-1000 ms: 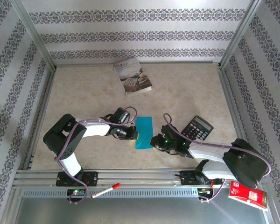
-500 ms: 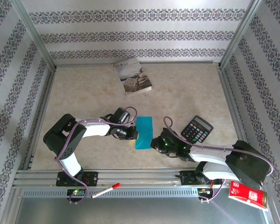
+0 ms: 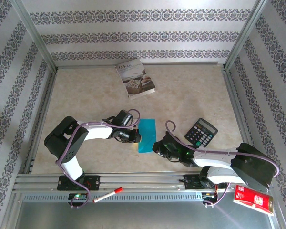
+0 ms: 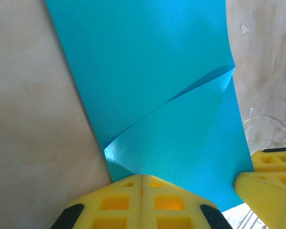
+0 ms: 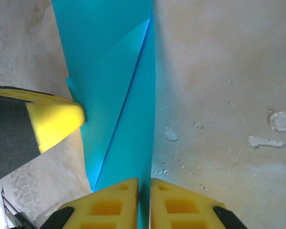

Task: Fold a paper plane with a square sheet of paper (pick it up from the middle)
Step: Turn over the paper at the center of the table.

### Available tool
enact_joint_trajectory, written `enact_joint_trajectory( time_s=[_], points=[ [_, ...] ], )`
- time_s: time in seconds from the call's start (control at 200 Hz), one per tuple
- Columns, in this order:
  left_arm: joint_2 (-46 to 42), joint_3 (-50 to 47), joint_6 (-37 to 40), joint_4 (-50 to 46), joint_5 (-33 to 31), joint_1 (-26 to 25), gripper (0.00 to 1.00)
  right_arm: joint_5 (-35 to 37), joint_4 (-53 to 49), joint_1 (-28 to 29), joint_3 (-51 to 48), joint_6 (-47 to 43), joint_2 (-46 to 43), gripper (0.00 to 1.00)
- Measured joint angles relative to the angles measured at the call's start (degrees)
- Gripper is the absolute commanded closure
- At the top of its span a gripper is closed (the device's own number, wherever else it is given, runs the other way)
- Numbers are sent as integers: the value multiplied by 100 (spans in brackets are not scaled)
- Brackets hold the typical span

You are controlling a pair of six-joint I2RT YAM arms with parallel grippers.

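Paper sheet (image 3: 147, 135), left gripper (image 4: 142, 177) clenched against it, right gripper (image 5: 144, 183) closing on its edge; flap (image 4: 176, 143) sharp from wrists, indistinct overhead.

One folded teal sheet of paper (image 3: 146, 135), one book (image 3: 135, 78), one calculator (image 3: 200, 131), one marker (image 3: 107, 194), one red packet (image 3: 252, 199).

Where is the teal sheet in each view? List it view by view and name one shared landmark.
Top external: teal sheet near the picture's centre, left end effector at its left edge.
Left wrist: covers the upper middle, one flap folded diagonally.
Right wrist: narrow strip up the left-centre.
Shared landmark: that end effector, shut, bottom centre in left wrist; its yellow finger at left in right wrist.
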Motion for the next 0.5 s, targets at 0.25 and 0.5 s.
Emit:
enact_joint_trajectory(
  time_s=[0.25, 0.5],
  points=[
    [-4, 28, -9, -50, -15, 0, 87, 205, -44, -26, 11, -66, -13, 100],
    [-772, 31, -450, -229, -61, 15, 59, 0, -1958, -826, 1193, -1681, -321, 100]
  ],
)
